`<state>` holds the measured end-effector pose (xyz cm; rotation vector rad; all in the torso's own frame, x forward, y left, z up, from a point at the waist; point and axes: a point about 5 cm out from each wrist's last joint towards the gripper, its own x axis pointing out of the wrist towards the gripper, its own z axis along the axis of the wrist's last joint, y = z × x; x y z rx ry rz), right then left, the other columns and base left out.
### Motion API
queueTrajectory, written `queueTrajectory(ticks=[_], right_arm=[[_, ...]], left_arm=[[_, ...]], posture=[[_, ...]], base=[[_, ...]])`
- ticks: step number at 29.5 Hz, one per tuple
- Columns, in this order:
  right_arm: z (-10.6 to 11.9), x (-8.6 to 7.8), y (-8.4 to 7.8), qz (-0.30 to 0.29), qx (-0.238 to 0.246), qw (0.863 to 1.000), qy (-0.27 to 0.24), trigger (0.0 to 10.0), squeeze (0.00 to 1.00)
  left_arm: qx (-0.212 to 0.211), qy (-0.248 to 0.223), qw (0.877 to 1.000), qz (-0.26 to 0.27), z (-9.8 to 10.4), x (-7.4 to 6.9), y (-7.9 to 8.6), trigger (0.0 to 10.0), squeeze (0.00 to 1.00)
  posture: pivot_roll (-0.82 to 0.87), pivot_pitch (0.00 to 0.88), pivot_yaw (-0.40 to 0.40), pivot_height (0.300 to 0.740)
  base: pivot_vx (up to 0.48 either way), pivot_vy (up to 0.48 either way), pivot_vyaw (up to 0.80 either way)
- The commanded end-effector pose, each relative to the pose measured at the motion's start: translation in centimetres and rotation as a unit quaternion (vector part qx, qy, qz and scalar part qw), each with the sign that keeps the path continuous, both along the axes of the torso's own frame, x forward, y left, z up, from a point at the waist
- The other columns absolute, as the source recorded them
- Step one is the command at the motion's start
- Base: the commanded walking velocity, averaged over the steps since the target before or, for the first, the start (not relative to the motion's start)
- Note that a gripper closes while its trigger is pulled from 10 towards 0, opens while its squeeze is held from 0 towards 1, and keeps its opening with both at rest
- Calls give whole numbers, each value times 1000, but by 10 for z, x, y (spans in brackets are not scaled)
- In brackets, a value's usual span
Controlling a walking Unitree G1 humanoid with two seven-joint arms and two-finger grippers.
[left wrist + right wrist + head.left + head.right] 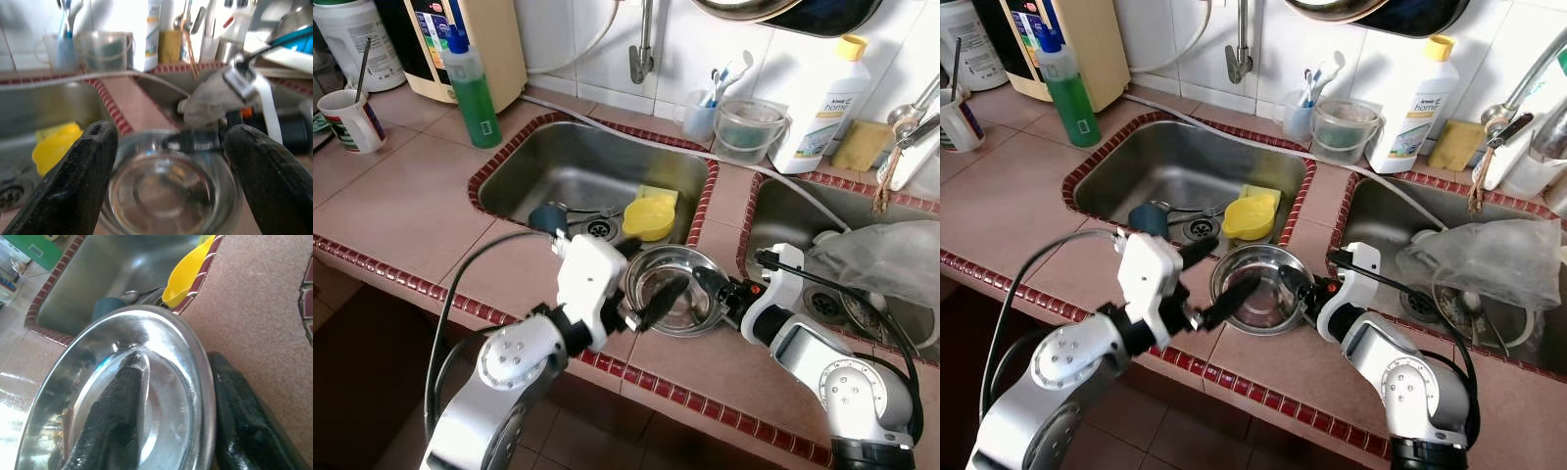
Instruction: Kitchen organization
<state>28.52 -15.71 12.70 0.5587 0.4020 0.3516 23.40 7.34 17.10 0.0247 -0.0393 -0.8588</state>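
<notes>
Left eye view: steel bowl (pixel 671 289) sits on the tiled counter (pixel 401 211) just in front of the left sink (pixel 558 166), between the two basins. Right gripper (pixel 722 287) has its fingers pinched on the bowl's right rim. Left gripper (pixel 646 279) is at the bowl's left side, fingers spread, one over the near-left rim, one toward the sink edge.

Right eye view: same layout. Yellow dish (pixel 1251 215) and a blue cup (pixel 1149 218) lie in the left sink near the drain; a plastic bag (pixel 1498 257) lies in the right sink.

Left wrist view: both fingers (pixel 73 186) wide apart, bowl between them, not touching it as far as I can tell.

Right wrist view: one finger (pixel 115 421) lies inside the bowl wall, the other outside, rim clamped between.

Judgement: thin polished steel, so light, rigid, not fragile, but slick. A rim pinch is the workable hold; a one-sided grip may let it swing or slip, so a second hold on the opposite rim looks sensible.
</notes>
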Motion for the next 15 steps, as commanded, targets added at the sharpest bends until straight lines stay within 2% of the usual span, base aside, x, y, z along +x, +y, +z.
queueTrajectory(ticks=[1,6,15], right_arm=[[1,1,-2,0,0,1000,3,0,0],[2,3,-4,-3,-1,1000,3,0,0],[4,4,-8,-8,3,1000,1,0,0]], left_arm=[[8,0,1000,-21,0,-7,-2,10000,0],[23,6,999,-40,-4,-16,2,10000,0],[27,2,998,-48,-1,-15,2,10000,0]], posture=[[-48,99,-45,740],[-46,100,-45,740],[-52,112,-38,740]], base=[[0,0,0],[0,0,0],[0,0,0]])
